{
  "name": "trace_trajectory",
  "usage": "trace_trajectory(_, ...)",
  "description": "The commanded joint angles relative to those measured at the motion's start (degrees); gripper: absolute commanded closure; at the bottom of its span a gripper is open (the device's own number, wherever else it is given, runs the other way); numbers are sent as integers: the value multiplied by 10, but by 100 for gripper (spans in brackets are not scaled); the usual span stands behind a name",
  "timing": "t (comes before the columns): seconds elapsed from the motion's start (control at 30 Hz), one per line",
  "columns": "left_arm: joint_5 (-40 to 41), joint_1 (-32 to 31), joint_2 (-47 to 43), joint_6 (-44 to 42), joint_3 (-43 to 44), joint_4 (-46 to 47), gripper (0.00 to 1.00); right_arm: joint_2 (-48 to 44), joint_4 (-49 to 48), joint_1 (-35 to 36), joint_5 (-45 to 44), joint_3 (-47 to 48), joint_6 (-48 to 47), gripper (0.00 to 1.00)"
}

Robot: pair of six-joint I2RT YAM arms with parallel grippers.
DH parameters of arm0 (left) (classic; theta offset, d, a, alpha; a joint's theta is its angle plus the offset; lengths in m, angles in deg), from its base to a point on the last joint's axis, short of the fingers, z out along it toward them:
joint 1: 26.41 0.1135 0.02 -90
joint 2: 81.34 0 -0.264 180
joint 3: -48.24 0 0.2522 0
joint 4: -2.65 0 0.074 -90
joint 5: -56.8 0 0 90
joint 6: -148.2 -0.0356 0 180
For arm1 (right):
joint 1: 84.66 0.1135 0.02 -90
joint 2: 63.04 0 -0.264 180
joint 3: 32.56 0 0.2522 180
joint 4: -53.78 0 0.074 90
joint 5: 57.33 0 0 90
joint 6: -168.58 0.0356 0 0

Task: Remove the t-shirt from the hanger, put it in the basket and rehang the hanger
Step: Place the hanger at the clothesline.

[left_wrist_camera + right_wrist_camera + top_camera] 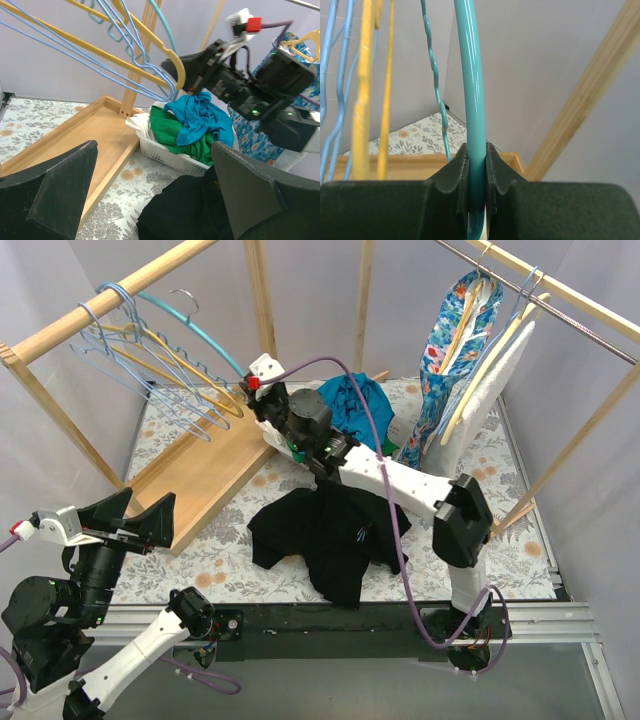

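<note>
Up by the far-left wooden rail (100,300), the right gripper (477,172) pinches the teal wire hanger (470,75) between narrowly set fingers. Well apart from them, the black t-shirt (330,530) lies crumpled on the floral tabletop (225,550), near the middle and off the hanger. At near left, the left gripper (148,502) hovers with its fingers spread wide, holding nothing, apart from the shirt.

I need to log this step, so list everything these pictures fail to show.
- Right wrist view: the teal plastic hanger, clamped in the right gripper, runs off the top edge, so its hook is unseen.
- Top view: the right arm covers part of the crumpled black t-shirt.
- Left wrist view: the left gripper and the bottom edge cut off that t-shirt.
</note>
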Motion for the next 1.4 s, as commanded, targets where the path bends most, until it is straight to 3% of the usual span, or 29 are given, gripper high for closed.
trace_trajectory(0.0,-23,3,13,-9,-3,11,2,-132,-71,2,-46,-67,9,99)
trace_trajectory(0.27,-81,3,55,-19,-10,66,2,-267,99,2,-57,-169,16,99)
trace_trajectory(0.5,-157,3,124,-20,-13,140,2,-439,223,1,-72,-326,26,99)
trace_trajectory(0.7,-237,3,174,31,-36,239,2,-551,267,2,-59,-415,37,99)
trace_trajectory(1.0,-293,3,290,220,-118,423,5,-580,286,6,-8,-438,73,99)
trace_trajectory(1.37,-254,2,391,268,-102,484,10,-574,249,45,1,-453,79,99)
